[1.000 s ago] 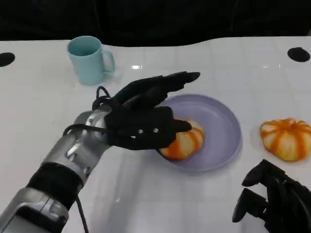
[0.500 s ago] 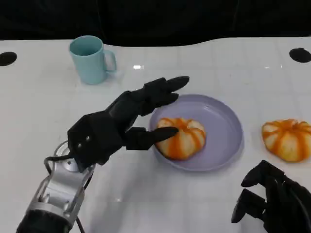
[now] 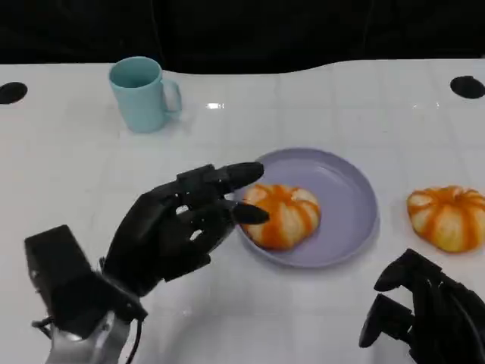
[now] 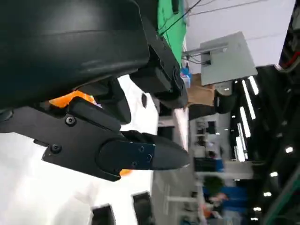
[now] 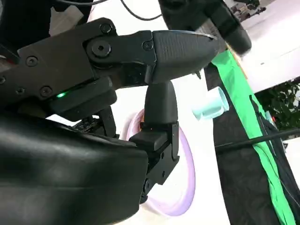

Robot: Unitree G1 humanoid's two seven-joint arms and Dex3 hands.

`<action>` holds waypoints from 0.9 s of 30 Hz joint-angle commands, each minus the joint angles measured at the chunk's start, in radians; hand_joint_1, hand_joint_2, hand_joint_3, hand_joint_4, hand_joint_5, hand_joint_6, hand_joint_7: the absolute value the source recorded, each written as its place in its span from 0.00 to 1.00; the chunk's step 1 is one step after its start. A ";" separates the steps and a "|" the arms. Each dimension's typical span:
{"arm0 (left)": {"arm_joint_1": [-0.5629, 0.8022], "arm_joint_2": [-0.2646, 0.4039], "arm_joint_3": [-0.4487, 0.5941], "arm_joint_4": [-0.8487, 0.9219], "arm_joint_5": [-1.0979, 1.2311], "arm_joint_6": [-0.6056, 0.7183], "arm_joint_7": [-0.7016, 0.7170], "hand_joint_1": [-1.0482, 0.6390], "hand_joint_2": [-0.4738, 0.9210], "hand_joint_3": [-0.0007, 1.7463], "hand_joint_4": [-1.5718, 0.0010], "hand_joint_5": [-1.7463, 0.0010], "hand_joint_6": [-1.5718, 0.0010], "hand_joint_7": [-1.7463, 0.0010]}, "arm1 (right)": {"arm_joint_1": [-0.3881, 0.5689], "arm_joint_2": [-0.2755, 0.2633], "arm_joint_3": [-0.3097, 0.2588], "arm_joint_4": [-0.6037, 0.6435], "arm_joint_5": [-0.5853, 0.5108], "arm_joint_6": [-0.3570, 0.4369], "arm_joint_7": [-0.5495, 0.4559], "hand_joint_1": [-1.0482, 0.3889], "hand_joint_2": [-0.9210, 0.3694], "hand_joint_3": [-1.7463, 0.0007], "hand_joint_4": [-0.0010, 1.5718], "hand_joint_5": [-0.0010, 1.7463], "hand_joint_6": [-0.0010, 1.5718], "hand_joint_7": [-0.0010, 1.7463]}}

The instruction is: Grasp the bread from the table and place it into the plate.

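Left hand (image 3: 178,231) pulled back from bread (image 3: 282,215), fingers now closing, empty, tips just short of it; bread sits in plate (image 3: 348,189); right hand (image 3: 424,318) low at table edge, fingers curled, holding nothing

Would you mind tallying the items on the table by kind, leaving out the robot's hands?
Bread: 2, one on the plate, one on the table
Plate: 1, purple
Mug: 1, light blue
Total: 4
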 commanded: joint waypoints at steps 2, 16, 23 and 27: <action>0.073 -0.010 0.033 -0.083 -0.088 0.087 -0.019 0.24 1.00 0.15 0.59 0.36 0.46 0.84 | -0.001 -0.010 0.002 -0.010 0.002 0.000 -0.003 0.37 0.00 0.75 0.40 1.00 0.28 0.94; 0.226 -0.033 0.122 -0.196 -0.243 0.278 -0.021 0.26 1.00 0.25 0.56 0.00 0.62 0.15 | 0.001 -0.015 0.002 -0.017 0.008 0.005 -0.001 0.37 0.00 0.76 0.40 1.00 0.28 0.93; 0.272 -0.055 0.145 -0.213 -0.291 0.333 -0.017 0.29 1.00 0.26 0.53 0.00 0.63 0.08 | 0.002 -0.019 -0.001 -0.021 0.014 0.008 0.002 0.37 0.00 0.75 0.40 1.00 0.28 0.94; 0.306 -0.068 0.143 -0.219 -0.291 0.357 -0.010 0.29 1.00 0.25 0.52 0.00 0.66 0.02 | 0.003 -0.021 -0.001 -0.023 0.011 0.006 -0.001 0.37 0.00 0.75 0.40 1.00 0.29 0.94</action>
